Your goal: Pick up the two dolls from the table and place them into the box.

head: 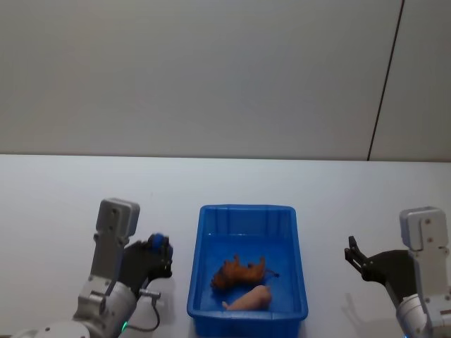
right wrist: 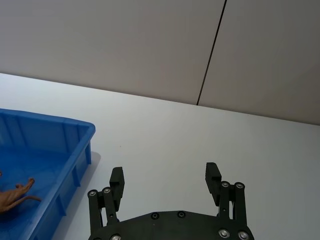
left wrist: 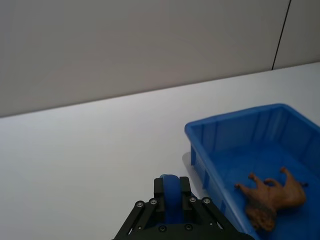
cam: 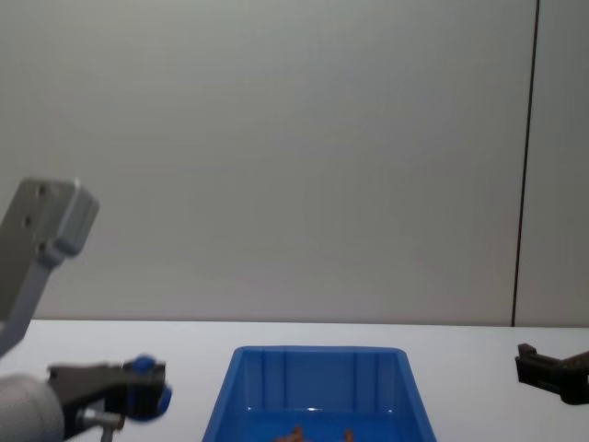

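Both dolls lie inside the blue box (head: 246, 209) at the middle of the white table (head: 63, 190). The reddish-brown doll (head: 239, 272) rests on the box floor, and the pale pinkish doll (head: 250, 299) lies just nearer me, by the front wall. My left gripper (head: 159, 252) hovers left of the box, its fingers nearly closed with something blue between them. My right gripper (head: 354, 258) hangs right of the box, its fingers (right wrist: 117, 176) spread apart and empty. The left wrist view has the brown doll (left wrist: 272, 196) in the box (left wrist: 235, 116).
A plain grey wall with a dark vertical seam (head: 384, 84) stands behind the table. Bare white tabletop stretches on both sides of the box and beyond it. In the chest view the box (cam: 317, 352) sits between the two grippers.
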{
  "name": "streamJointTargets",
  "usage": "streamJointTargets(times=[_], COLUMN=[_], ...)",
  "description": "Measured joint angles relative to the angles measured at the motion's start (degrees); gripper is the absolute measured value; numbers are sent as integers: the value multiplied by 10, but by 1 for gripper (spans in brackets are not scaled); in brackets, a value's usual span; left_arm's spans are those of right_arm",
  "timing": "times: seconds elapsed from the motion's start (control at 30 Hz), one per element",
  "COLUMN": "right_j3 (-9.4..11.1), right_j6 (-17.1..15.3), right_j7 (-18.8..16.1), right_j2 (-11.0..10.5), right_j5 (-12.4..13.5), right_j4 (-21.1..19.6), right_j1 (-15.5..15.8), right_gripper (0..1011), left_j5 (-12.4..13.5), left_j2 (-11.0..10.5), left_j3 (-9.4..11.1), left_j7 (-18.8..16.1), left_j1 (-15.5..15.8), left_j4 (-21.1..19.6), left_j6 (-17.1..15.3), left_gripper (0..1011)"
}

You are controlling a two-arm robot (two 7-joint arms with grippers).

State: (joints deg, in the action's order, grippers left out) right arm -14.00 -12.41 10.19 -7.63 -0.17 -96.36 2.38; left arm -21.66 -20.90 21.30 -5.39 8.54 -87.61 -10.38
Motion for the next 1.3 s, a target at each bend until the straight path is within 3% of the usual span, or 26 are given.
streamJointTargets(times=[0.33, 0.67, 1.1, 1.23, 1.3], right_j3=[0, 0, 0, 0, 0], right_j6=[0, 0, 0, 0, 0], right_j7=[0, 0, 0, 0, 0], right_j2=[0, 0, 0, 0, 0], right_j5=[0, 0, 0, 0, 0], right_j4=[0, 0, 0, 0, 0], right_j1=[0, 0, 0, 0, 0], right_gripper=[1001, 1001, 1001, 1001, 1001], left_j5=[24, 30, 23, 20, 19], left_j2=[-2, 1, 12, 15, 17], left_j3=[-3, -5, 0, 2, 2], left_j7=[52, 130, 254, 279, 287], left_j1=[13, 30, 57, 63, 65], left_j4=[-22, -23, 6, 15, 18], left_j6=[13, 26, 41, 44, 46], left_gripper=[124, 83, 511, 680, 717])
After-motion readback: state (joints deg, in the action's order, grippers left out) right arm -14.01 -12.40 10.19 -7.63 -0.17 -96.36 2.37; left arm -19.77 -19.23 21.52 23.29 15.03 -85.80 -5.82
